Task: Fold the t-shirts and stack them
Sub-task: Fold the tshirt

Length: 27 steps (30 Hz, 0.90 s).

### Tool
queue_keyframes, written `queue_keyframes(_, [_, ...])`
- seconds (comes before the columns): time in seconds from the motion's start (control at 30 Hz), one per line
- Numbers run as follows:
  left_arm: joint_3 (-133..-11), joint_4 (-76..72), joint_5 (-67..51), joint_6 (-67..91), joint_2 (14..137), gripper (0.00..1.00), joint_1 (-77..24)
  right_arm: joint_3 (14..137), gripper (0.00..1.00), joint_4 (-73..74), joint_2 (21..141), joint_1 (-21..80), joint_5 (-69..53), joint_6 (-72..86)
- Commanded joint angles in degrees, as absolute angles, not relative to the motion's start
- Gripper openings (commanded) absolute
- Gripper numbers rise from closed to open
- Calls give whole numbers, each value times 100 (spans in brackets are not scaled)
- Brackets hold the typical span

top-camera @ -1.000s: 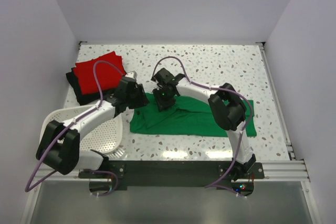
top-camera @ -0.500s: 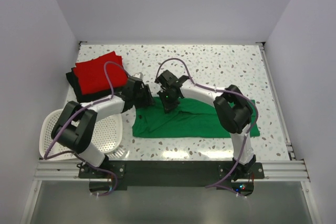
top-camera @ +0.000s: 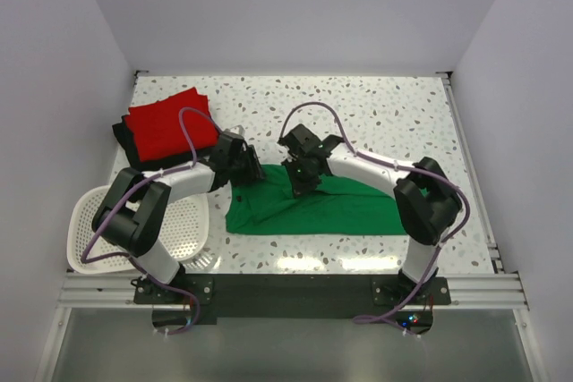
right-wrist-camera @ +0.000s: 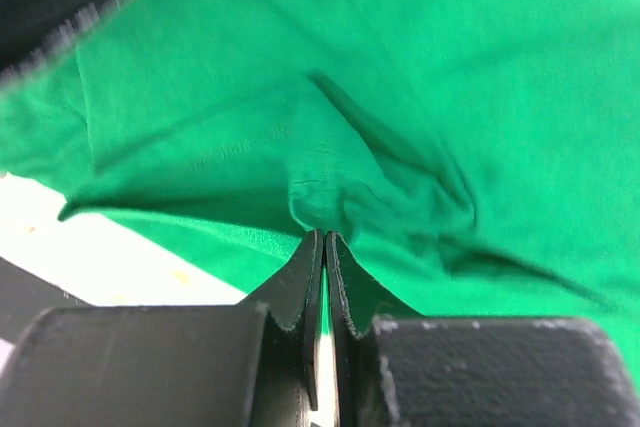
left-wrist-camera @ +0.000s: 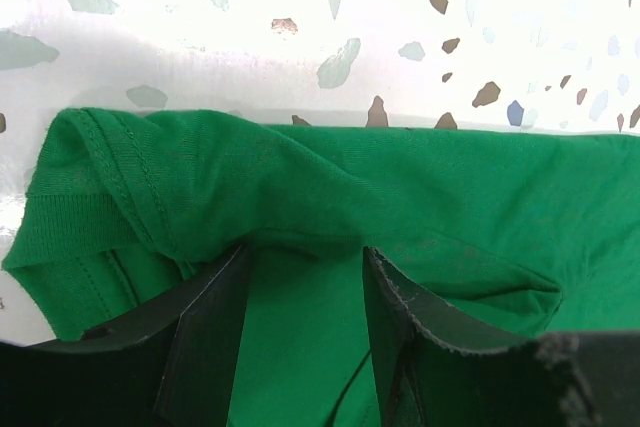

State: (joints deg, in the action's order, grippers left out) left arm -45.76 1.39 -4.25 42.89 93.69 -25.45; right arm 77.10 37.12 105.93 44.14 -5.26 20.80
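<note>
- The black shirt (top-camera: 125,149) lies mostly hidden under the red shirt (top-camera: 167,121); only its left and near edges show
- The left arm (top-camera: 183,182) covers part of the basket (top-camera: 190,221)
- Both wrist views cut the green shirt (left-wrist-camera: 420,197) off at their edges
- From above, the left gripper (top-camera: 253,174) and right gripper (top-camera: 301,187) cover its far edge, fingertips too small to make out
</note>
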Motion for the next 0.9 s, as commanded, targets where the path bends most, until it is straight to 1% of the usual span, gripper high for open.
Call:
queue_keyframes(0.0, [-4491, -9, -404, 4403, 9255, 54, -2514, 7332, 4, 3814, 10038, 4430, -291, 2259])
queue_keyframes(0.17, [-4491, -9, -404, 4395, 9255, 54, -2514, 6944, 4, 3929, 9712, 4430, -53, 2311])
queue_keyframes(0.33, [-4491, -9, -369, 4351, 9220, 54, -2514, 6671, 15, 4051, 9519, 4430, -149, 2285])
queue_keyframes(0.43, [-4491, 184, -334, 4316, 9185, 54, -2514, 6574, 19, 4183, 9379, 4430, -193, 2224])
queue_keyframes(0.53, [-4500, 211, -316, 4271, 9158, 54, -2514, 6504, 20, 4385, 9194, 4421, -158, 2145])
queue_keyframes(0.63, [-4544, 264, -308, 4184, 9149, 54, -2514, 6574, 24, 4456, 8983, 4430, -158, 2066])
queue_keyframes(0.67, [-4553, 290, -308, 4175, 9141, 54, -2514, 6696, 28, 4447, 8965, 4430, -167, 2065])
queue_keyframes(0.7, [-4570, 299, -299, 4166, 9132, 54, -2514, 6784, 30, 4430, 8965, 4430, -184, 2048])
queue_keyframes(0.77, [-4588, 316, -316, 4148, 9158, 54, -2514, 7047, 33, 4264, 9104, 4430, -307, 2013])
queue_keyframes(0.87, [-4632, 343, -325, 4122, 9220, 55, -2514, 7407, 34, 4114, 9446, 4447, -448, 2039])
